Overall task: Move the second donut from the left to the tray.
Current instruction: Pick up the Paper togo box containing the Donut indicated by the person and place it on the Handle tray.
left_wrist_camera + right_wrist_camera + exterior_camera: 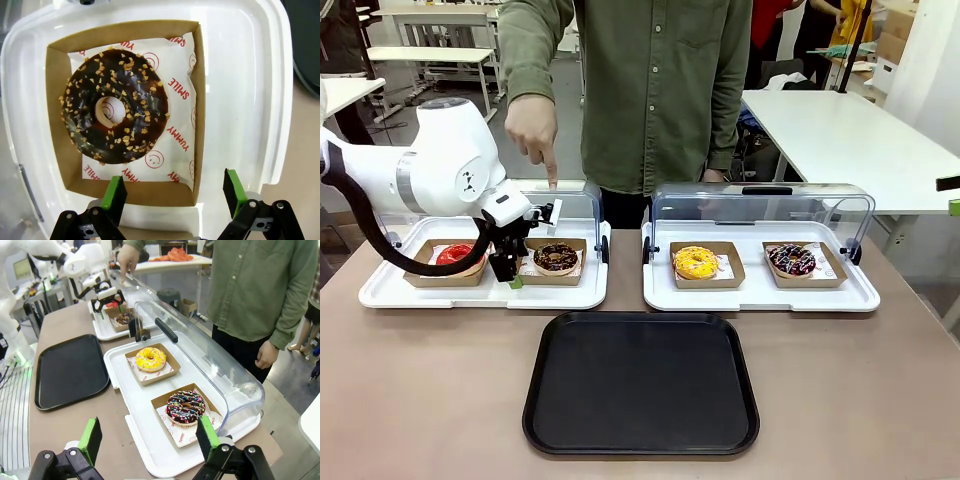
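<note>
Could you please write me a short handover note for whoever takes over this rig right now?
Left hand: open, holding nothing, poised at the near edge of the brown holder of the chocolate sprinkled donut.
Right hand: open, holding nothing, off by the right-hand white tray.
Black tray: on the table nearer the robot than the white trays; donut not yet on it.
The person's finger points down at that donut.
Left to do: grip the holder, lift, set it on the tray.
</note>
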Robot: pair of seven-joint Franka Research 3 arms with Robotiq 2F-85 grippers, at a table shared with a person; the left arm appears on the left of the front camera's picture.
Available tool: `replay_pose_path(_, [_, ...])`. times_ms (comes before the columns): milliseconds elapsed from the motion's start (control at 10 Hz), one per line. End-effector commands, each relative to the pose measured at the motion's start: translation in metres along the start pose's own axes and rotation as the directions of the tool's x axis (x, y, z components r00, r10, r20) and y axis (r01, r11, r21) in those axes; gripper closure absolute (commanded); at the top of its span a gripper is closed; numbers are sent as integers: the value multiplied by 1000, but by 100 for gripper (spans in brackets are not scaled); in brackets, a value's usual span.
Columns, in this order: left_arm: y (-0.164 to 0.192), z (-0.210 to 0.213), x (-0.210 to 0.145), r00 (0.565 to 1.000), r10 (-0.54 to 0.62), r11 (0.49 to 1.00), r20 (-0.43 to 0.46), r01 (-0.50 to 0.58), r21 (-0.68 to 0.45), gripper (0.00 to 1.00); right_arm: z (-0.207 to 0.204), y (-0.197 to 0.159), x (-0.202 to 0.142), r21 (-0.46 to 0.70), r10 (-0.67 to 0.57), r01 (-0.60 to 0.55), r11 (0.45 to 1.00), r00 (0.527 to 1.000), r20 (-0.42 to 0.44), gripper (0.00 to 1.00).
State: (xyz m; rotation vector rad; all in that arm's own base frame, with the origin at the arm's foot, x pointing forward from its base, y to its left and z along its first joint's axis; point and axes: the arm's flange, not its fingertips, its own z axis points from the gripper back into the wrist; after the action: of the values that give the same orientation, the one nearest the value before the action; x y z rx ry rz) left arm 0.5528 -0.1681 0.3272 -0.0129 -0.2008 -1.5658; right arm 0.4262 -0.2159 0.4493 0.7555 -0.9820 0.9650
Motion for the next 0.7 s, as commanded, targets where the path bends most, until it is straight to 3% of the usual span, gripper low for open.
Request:
replay_pose_path(0, [5, -4, 1, 1000, 14, 1000, -8, -14, 1, 0, 1, -1, 3, 0, 16, -16, 1000, 1000, 15, 0])
replay_pose_path(100, [5, -6, 1, 1000, 12, 1000, -8, -12, -1, 0, 1, -1, 3, 0, 16, -16, 1000, 1000, 15, 0])
replay_pose_path(400, [5, -5, 2, 1000, 15, 1000, -13, -15, 2, 90, 1, -1, 3, 0, 16, -16, 1000, 1000, 15, 0])
replay_pose_path(500, [4, -4, 2, 1000, 13, 1000, -15, -13, -2, 100, 1, -1, 3, 0, 16, -16, 1000, 1000, 15, 0])
replay_pose_path(600, [4, -3, 2, 1000, 11, 1000, -13, -11, -3, 100, 1, -1, 3, 0, 16, -16, 1000, 1000, 15, 0])
